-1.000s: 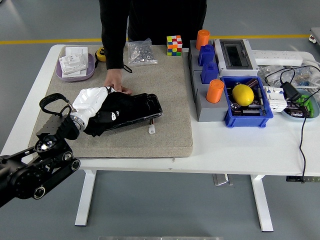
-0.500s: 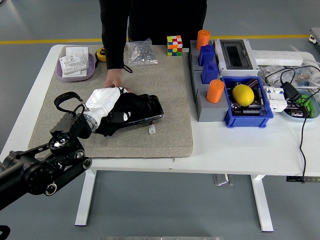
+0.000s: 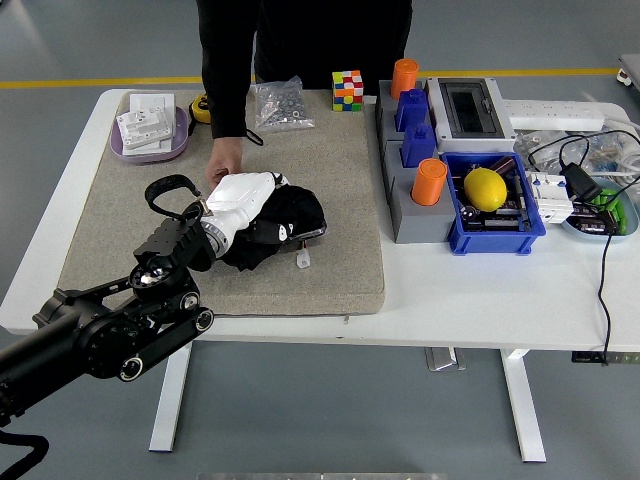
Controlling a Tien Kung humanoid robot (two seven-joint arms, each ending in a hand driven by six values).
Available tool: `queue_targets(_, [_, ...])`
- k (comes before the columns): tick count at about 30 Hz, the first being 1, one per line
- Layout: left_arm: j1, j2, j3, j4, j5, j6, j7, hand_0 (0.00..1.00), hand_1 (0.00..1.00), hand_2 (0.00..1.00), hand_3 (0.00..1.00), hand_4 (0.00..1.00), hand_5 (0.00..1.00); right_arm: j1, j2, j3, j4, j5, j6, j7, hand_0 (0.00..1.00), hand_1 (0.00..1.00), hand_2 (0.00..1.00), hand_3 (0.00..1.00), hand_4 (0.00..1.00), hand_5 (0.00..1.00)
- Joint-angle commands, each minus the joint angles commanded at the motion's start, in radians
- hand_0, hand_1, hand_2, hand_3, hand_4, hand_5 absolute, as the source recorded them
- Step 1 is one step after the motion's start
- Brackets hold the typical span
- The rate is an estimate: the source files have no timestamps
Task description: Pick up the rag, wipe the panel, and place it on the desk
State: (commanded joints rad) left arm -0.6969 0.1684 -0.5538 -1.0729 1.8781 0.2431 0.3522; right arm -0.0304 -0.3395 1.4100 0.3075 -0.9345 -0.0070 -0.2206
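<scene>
A black rag (image 3: 290,213) lies bunched up on a dark panel (image 3: 313,233), which rests on the grey mat (image 3: 330,170); only the panel's right edge shows. My left hand (image 3: 238,197), white-shelled, presses on the rag's left part with its fingers curled into the cloth. A person stands at the far side, and the person's hand (image 3: 222,169) rests on the mat just behind my hand, at the panel's far left corner. A small white piece (image 3: 302,258) lies on the mat in front of the panel.
A purple tray (image 3: 180,143) of white switches sits at the back left, with a bag of screws (image 3: 278,105) and a colour cube (image 3: 348,90) further right. Orange cups (image 3: 431,181), a blue bin (image 3: 497,232) with a lemon (image 3: 486,188) and cables fill the right.
My left arm has swept right and away across the panel, dragging the rag with it. The rag is now bunched over the panel's right half. The person's hand stayed in place.
</scene>
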Motion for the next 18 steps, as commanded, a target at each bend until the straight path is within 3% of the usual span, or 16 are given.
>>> queue_targets(6, [-0.017, -0.022, 0.019, 0.012, -0.008, 0.001, 0.001, 0.225, 0.118, 0.435, 0.294, 0.002, 0.002, 0.001, -0.001, -0.001, 0.000, 0.000, 0.001, -0.001, 0.689, 0.456, 0.639, 0.618, 0.998, 0.703])
queue_targets(18, [-0.025, -0.040, 0.030, 0.018, -0.012, 0.001, 0.002, 0.224, 0.118, 0.435, 0.295, 0.002, 0.002, 0.004, -0.002, -0.005, -0.001, 0.002, 0.001, 0.000, 0.688, 0.456, 0.639, 0.618, 0.998, 0.704])
